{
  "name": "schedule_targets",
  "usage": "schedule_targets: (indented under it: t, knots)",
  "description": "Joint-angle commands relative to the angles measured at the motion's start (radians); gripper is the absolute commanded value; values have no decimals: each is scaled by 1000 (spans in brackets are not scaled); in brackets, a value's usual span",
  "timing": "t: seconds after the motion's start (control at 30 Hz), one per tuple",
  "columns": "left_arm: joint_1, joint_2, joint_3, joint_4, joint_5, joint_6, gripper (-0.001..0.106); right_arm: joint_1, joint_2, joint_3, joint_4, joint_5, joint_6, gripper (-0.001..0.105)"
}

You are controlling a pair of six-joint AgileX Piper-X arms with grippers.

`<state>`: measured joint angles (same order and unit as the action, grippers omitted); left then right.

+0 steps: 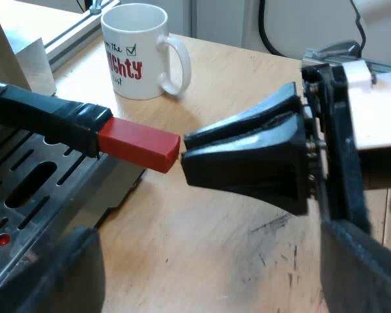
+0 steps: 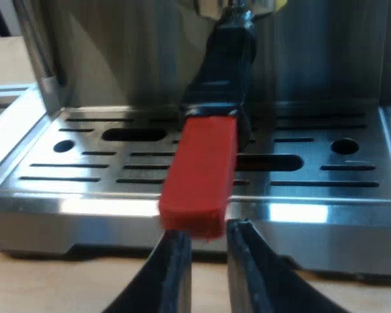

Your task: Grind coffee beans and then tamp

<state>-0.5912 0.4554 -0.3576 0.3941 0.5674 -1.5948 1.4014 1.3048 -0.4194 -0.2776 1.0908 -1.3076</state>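
The metal holder is locked into the espresso machine's front [image 2: 117,59]. Its dark handle [image 2: 225,59] reaches out over the drip tray and ends in a red block [image 2: 201,173] [image 1: 138,143]. My right gripper [image 2: 208,254] [image 1: 182,149] sits right at the red end's tip, level with it. Its two fingers stand almost together with only a thin slit between them, narrower than the block, and nothing is held. My left gripper [image 1: 215,280] hangs open over the wooden table beside the tray, its dark fingers [image 1: 58,274] wide apart.
A white mug [image 1: 135,49] with red and green lettering stands on the wooden table [image 1: 202,248] beyond the handle. The slotted steel drip tray [image 2: 85,195] [image 1: 26,189] lies under the handle. A metal frame rail [image 1: 72,32] runs past the mug.
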Motion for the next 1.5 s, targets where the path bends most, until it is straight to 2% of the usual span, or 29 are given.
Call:
schedule_targets:
  t: [0.03, 0.17, 0.33, 0.8, 1.23, 1.4, 1.5]
  knots:
    - [-2, -3, -5, -2, 13, 0, 70, -49, 0, -15, -11, -3, -24, 17]
    - [-2, -3, -5, -2, 13, 0, 70, -72, 0, -24, -21, -14, -49, 17]
    - [-2, -3, -5, -2, 13, 0, 70, -96, 0, -24, -95, -3, -131, 17]
    - [-2, -3, -5, -2, 13, 0, 70, -119, 0, -24, -107, 11, -134, 17]
    - [-2, -3, -5, -2, 13, 0, 70, -19, 0, -24, 59, 36, -117, 17]
    - [-2, -3, -5, -2, 13, 0, 70, 39, -14, -24, 152, 79, -56, 17]
    - [-2, -3, -5, -2, 13, 0, 70, 63, -35, -24, 199, 78, -55, 17]
